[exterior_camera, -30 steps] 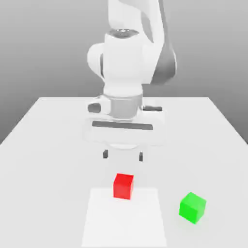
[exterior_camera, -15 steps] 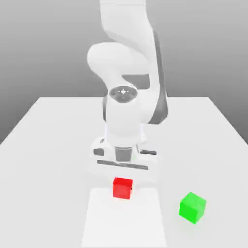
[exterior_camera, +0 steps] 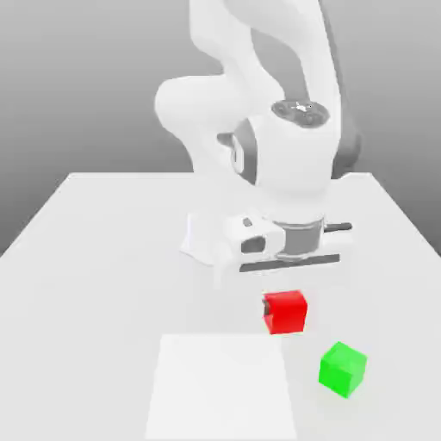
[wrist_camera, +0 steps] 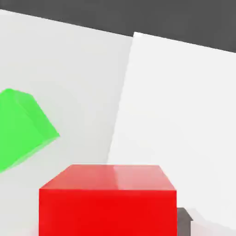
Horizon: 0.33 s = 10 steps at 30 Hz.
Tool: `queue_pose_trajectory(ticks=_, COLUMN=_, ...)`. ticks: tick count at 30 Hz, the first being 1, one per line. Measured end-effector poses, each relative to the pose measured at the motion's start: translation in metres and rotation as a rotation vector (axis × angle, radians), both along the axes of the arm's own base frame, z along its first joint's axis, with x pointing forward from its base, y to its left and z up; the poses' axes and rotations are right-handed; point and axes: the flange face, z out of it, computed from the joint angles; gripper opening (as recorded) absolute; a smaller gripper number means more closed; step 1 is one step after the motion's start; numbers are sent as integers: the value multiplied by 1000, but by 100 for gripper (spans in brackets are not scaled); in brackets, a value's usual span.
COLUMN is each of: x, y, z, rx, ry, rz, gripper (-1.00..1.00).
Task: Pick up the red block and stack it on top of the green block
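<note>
- The claw (exterior_camera: 285, 312) hangs below the white arm's wrist, toward the exterior view's right of the table (exterior_camera: 95, 258), and is clamped on the red block (exterior_camera: 285, 311).
- A dark finger (exterior_camera: 266, 307) shows against the red block's side on the exterior view's left; the other finger seems to be hidden behind the block.
- The red block sits right under the hand, between the fingers, and appears to be off the table, though the gap beneath it is hard to judge.
- In the hand view the red block (wrist_camera: 108, 200) lies close under the camera, with a dark fingertip (wrist_camera: 184, 221) beside its lower corner.
- The green block (exterior_camera: 343, 369) rests on the table below the claw and to the exterior view's right of it, near but not touching the red block.
- A paler square patch (exterior_camera: 222, 388) lies on the table below the claw, toward the exterior view's left, apart from the green block.
</note>
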Motion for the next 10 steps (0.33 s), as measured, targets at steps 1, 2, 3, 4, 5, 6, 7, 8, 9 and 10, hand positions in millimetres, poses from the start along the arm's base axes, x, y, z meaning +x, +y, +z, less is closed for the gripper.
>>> queue_pose_trajectory(ticks=1, x=0, y=21, z=1, rx=3, ry=1, rz=70, gripper=-100)
queue_pose_trajectory(ticks=2, x=-1, y=35, z=-5, rx=4, ry=2, rz=113, gripper=-100)
queue_pose_trajectory(ticks=3, x=6, y=27, z=-14, rx=5, ry=2, rz=97, gripper=-100)
queue_pose_trajectory(ticks=4, x=8, y=26, z=-24, rx=5, ry=2, rz=94, gripper=-100)
queue_pose_trajectory(ticks=5, x=9, y=25, z=-35, rx=5, ry=2, rz=94, gripper=-100)
queue_pose_trajectory(ticks=6, x=9, y=25, z=-47, rx=5, ry=3, rz=93, gripper=-100)
queue_pose_trajectory(ticks=7, x=9, y=24, z=-55, rx=5, ry=2, rz=94, gripper=100)
queue_pose_trajectory(ticks=8, x=9, y=24, z=-55, rx=5, ry=2, rz=94, gripper=100)
queue_pose_trajectory(ticks=9, x=9, y=24, z=-55, rx=5, ry=2, rz=94, gripper=100)
queue_pose_trajectory(ticks=10, x=9, y=24, z=-55, rx=5, ry=2, rz=94, gripper=100)
